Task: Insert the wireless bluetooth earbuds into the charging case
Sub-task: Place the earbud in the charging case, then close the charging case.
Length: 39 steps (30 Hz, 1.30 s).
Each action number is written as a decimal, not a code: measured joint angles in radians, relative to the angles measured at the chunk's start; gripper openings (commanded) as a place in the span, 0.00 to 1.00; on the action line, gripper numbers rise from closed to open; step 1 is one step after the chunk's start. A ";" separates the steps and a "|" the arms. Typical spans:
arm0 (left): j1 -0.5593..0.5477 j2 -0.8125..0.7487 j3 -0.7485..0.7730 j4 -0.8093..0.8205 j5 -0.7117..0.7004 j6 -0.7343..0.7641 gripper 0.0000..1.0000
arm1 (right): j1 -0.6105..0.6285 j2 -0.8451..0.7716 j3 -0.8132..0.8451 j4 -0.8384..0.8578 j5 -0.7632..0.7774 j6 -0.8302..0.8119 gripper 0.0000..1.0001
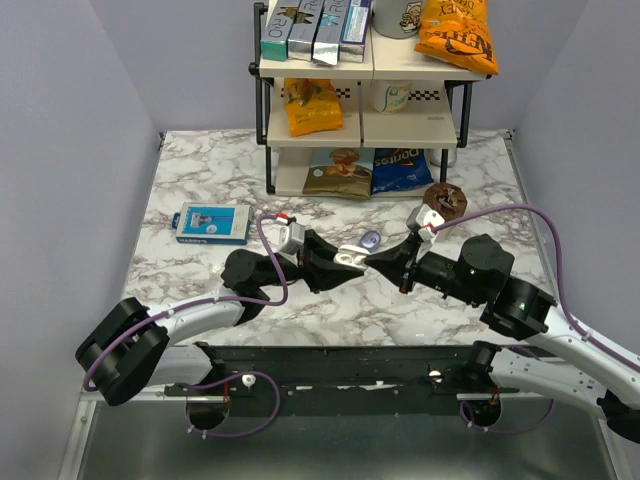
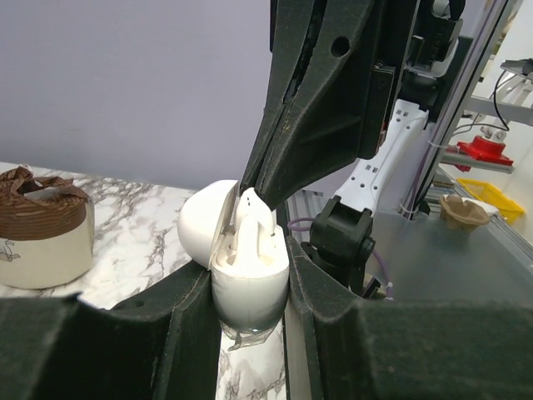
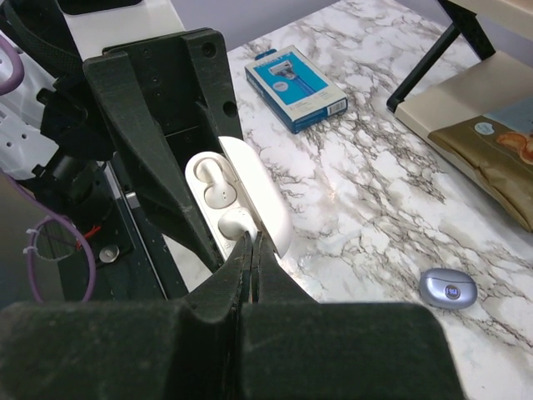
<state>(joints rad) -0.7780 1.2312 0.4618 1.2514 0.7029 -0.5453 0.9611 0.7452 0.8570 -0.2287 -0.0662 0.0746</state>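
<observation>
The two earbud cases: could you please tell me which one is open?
The white case, held in the jaws of the left gripper: lid swung back, earbuds showing. The lavender-blue case lies shut on the table.

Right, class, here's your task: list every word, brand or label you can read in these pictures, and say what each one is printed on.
"Doritos": on the blue chip bag on the bottom shelf.
"HARRY'S": along the edge of the blue razor box on the table.
Top-shelf boxes: lettering too small and cut off to read.
Orange snack bag: print too blurred to read.
</observation>
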 measured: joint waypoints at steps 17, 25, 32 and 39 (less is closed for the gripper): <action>-0.002 0.001 -0.003 0.027 -0.019 0.007 0.00 | 0.011 -0.011 0.001 -0.064 -0.005 -0.047 0.51; -0.002 0.001 -0.006 0.037 -0.022 0.007 0.00 | 0.013 -0.114 0.000 -0.064 0.074 -0.020 0.52; -0.029 0.001 -0.007 0.037 -0.007 0.013 0.00 | 0.013 -0.014 0.116 -0.063 0.213 0.021 0.54; -0.087 -0.041 -0.003 -0.097 0.012 0.108 0.00 | 0.013 0.135 0.135 -0.127 0.274 0.062 0.52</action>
<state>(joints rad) -0.8650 1.1900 0.4587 1.1545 0.7151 -0.4374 0.9741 0.8806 0.9924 -0.3553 0.2077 0.1368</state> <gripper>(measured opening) 0.374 0.527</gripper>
